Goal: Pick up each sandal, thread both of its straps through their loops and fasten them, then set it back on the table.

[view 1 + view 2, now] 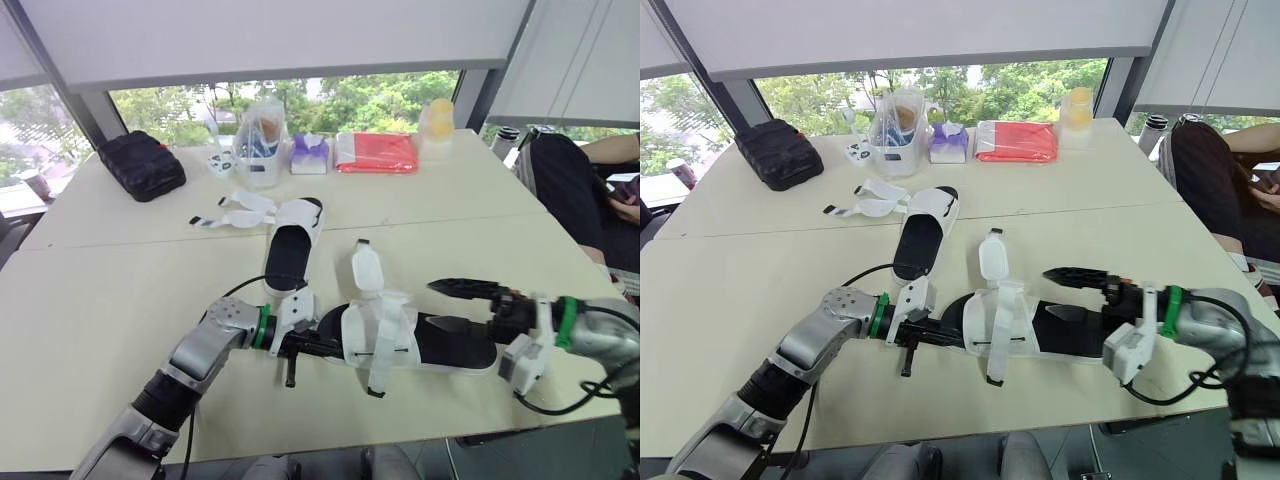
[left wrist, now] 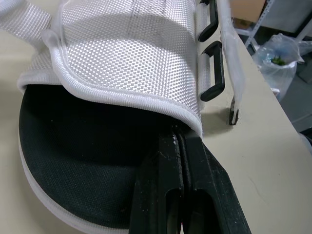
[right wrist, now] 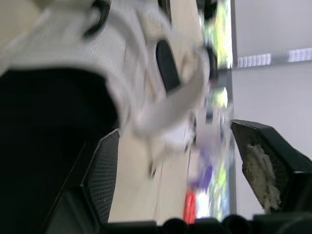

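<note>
Nearest, the left gripper (image 1: 322, 347) lies low on the surface (image 1: 120, 290), fingers together, tips tucked under the white upper of the near sandal (image 1: 385, 320) at its left end; the right gripper (image 1: 455, 306) is moving above its right half, fingers apart; its straps (image 1: 365, 268) are unfastened; a second sandal (image 1: 290, 250) lies farther off. Best, I judge: close the right on the sole's edge, lift level, then feed a strap through its loop (image 2: 213, 73).

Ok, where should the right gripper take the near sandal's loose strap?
Probably the strap by its rounded free end, sticking out past the far side of the sandal. Bring the open right gripper from the right, pinching its flat faces.
</note>
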`<state>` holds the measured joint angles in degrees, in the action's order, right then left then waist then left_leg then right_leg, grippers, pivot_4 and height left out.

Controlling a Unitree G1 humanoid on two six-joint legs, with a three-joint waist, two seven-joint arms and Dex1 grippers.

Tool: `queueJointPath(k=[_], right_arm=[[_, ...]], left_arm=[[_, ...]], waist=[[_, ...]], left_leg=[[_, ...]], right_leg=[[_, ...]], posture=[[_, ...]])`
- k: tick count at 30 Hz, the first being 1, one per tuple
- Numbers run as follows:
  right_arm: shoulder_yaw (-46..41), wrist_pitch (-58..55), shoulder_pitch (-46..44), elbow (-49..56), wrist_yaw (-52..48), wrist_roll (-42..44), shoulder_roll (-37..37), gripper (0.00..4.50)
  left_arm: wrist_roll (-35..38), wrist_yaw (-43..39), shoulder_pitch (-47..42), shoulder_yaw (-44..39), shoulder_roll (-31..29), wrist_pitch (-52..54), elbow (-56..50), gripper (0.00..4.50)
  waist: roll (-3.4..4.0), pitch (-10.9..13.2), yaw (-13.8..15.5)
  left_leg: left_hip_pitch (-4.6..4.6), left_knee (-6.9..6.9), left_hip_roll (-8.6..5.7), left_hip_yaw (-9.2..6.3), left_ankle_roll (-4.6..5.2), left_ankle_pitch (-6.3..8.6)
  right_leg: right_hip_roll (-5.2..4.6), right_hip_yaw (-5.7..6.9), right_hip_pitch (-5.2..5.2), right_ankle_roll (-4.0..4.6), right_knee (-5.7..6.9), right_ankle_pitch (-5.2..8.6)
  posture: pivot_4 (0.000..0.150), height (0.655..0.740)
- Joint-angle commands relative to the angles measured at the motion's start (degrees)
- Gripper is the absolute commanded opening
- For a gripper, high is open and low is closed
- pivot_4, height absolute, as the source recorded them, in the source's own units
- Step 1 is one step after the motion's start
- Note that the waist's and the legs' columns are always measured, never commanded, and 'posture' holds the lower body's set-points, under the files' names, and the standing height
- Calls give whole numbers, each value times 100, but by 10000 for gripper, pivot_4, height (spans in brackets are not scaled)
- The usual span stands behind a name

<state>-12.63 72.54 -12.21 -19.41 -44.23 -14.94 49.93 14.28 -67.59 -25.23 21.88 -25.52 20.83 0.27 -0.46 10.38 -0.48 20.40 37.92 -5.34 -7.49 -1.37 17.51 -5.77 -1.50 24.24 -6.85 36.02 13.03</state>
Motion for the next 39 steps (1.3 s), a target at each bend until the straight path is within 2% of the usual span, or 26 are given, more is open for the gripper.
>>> queueJointPath(k=[1, 3, 4, 7, 9, 10, 12, 13, 18, 22, 27, 31, 34, 36, 39], right_arm=[[-478, -2246, 763, 674, 134, 1282, 165, 38926], [-629, -4959, 1476, 2010, 9, 3287, 282, 38926], [-705, -5793, 1661, 2530, 26, 3856, 345, 38926], [-939, -7973, 2079, 4118, 381, 5877, 713, 38926], [-1180, -9465, 2634, 5040, 559, 7886, 1158, 38926], [-1289, -10080, 3032, 5355, 516, 8582, 1359, 38926], [-1433, -10906, 3787, 5808, 153, 9173, 1636, 38926], [-1517, -11114, 3926, 5890, 95, 9277, 1689, 38926], [-567, -11221, 4281, 6078, 189, 7996, 1225, 38926], [73, -11093, 3857, 5827, 424, 7313, 624, 38926], [401, -11115, 3573, 5649, 373, 6853, 240, 38926], [590, -11432, 3087, 5554, 669, 7254, -308, 38926], [511, -11816, 3034, 5417, 979, 7982, -743, 38926], [690, -11895, 2970, 5438, 999, 7818, -831, 38926], [892, -11949, 2805, 5415, 1174, 7649, -1054, 30343]], left_arm=[[-34, -16, -34, 36, 27, -4, 26, 0], [-11, -42, -70, 26, 33, 25, 28, 0], [-4, -56, -79, 19, 29, 34, 27, 0], [0, -99, -98, 24, 25, 59, 16, 0], [8, -127, -117, 35, 36, 88, 15, 0], [7, -140, -127, 50, 50, 92, 22, 0], [2, -168, -142, 77, 74, 98, 41, 0], [1, -174, -158, 82, 84, 105, 54, 0], [-37, -141, -160, 144, 153, 105, 95, 0], [-62, -73, -102, 181, 188, 101, 64, 0], [-63, -30, -98, 189, 225, 127, 50, 0], [-78, 47, -115, 187, 262, 116, 90, 0], [-101, 103, -148, 176, 299, 91, 147, 0], [-108, 103, -144, 172, 308, 96, 156, 0], [-108, 104, -127, 172, 305, 132, 115, 0]], waist=[[1, -1, -5], [3, -1, 5], [6, -3, 2], [24, -10, -28], [23, -10, 1], [23, -10, 31], [13, -9, 130], [11, -8, 152], [-2, -9, 136], [1, -10, 122], [0, -10, 132], [2, -11, 132], [0, -10, 154], [1, -10, 153], [2, -11, 138]], left_leg=[[0, 0, 0, 3, 0, 0], [2, 0, 3, 0, 1, 0], [4, 0, 5, -1, 2, 1], [1, 3, 7, 5, 5, 2], [1, 3, 14, 3, 5, 2], [6, 4, 16, -6, 5, 2], [8, 3, 20, -21, 9, 5], [11, 3, 26, -30, 14, 8], [4, 12, 12, -15, 28, 16], [1, 13, 12, -13, 30, 18], [2, 13, 13, -16, 29, 18], [2, 13, 13, -18, 29, 18], [5, 13, 12, -24, 29, 18], [6, 13, 9, -25, 29, 18], [5, 13, 9, -24, 29, 18]], right_leg=[[0, -4, 0, 0, -1, 0], [-1, -6, -3, 2, -3, 1], [-3, -7, -2, 2, -3, 1], [-5, -10, -4, 2, -8, 1], [-2, -5, -6, 1, -9, 2], [1, 1, -7, 0, -10, 2], [7, 13, -17, -1, -21, 3], [14, 20, -25, -1, -39, 3], [-3, 24, -60, -24, -97, -12], [-5, 25, -60, -26, -98, -12], [-4, 27, -59, -27, -96, -13], [-4, 27, -59, -27, -97, -13], [-4, 29, -59, -27, -97, -13], [-5, 28, -59, -27, -98, -13], [-5, 28, -59, -27, -98, -13]], posture=[[1500, 7400], [1500, 7400], [1500, 7400], [1500, 7400], [1500, 7400], [1500, 7400], [1500, 7400], [1500, 7400], [1500, 7400], [1500, 7400], [1500, 7400], [1500, 7400], [1500, 7400], [1500, 7400], [1500, 7400]])
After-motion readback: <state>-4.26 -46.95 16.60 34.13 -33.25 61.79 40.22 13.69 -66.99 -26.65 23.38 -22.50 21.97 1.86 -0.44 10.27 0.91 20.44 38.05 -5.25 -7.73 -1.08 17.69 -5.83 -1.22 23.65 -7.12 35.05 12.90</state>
